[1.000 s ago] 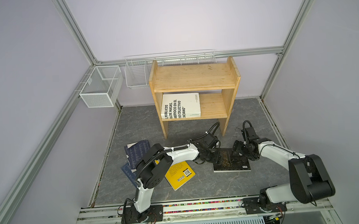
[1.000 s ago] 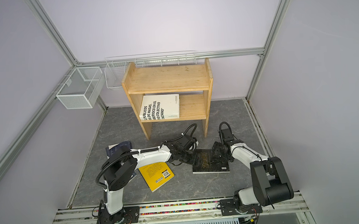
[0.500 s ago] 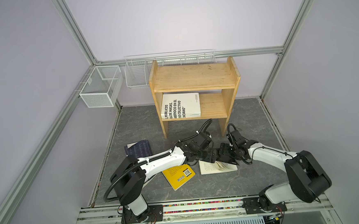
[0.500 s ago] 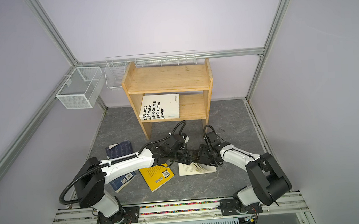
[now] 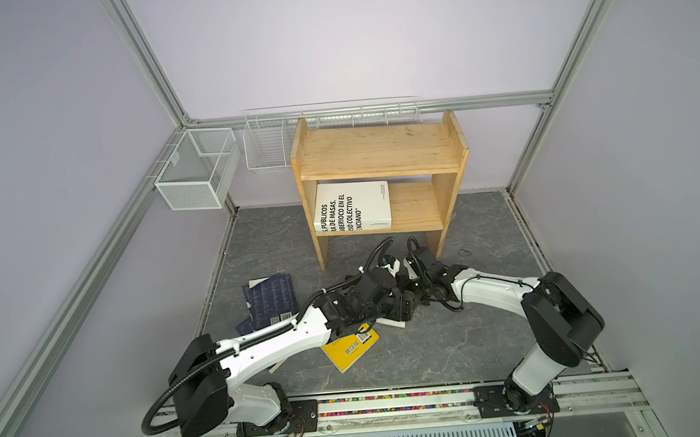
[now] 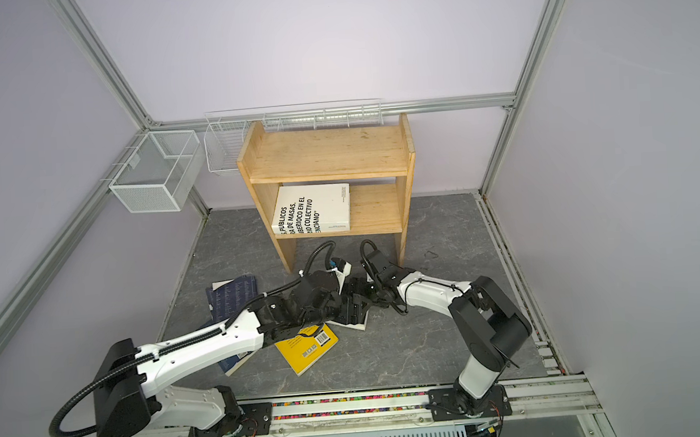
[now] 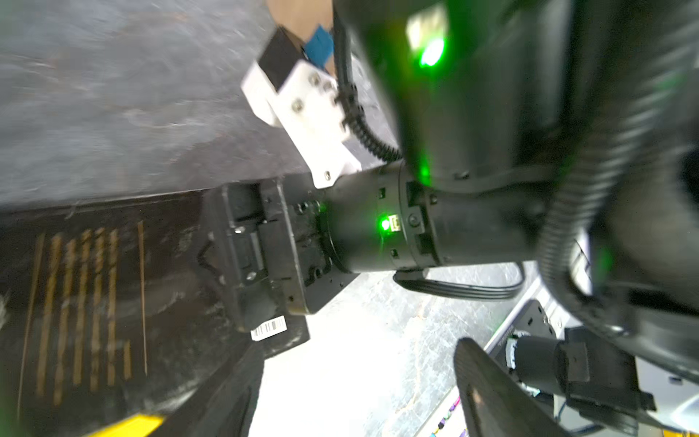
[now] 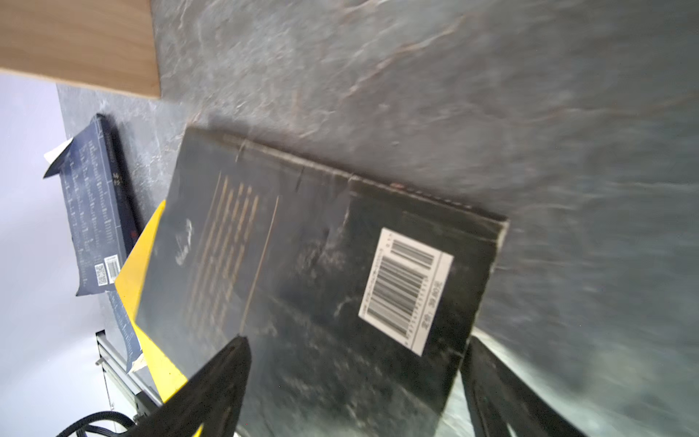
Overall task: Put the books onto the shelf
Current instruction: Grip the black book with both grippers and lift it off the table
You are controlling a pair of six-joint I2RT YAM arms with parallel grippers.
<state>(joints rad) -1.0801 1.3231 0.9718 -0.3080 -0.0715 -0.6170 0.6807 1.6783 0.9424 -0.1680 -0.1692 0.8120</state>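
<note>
Right wrist view: right fingers [image 8: 223, 386] stand wide apart at the black book [image 8: 302, 265].
Left fingers [image 7: 488, 397] are apart too, close by, in front of the shelf [image 5: 377, 151].

Top views: bright, even, sharp | wrist views: motion-blurred, green glare

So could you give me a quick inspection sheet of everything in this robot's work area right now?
Surface: grey marbled mat, flat.
Job's things: white book flat on the lower tier of the pine shelf; black book beside the yellow book; navy books on the mat.
Clutter: small dark scrap, kind unclear.
Hands: left hand and right hand both open at the black book; no firm grip seen.
Cables: black corrugated hose arches up before the shelf.
Surroundings: white wire baskets, aluminium frame, lilac walls.
</note>
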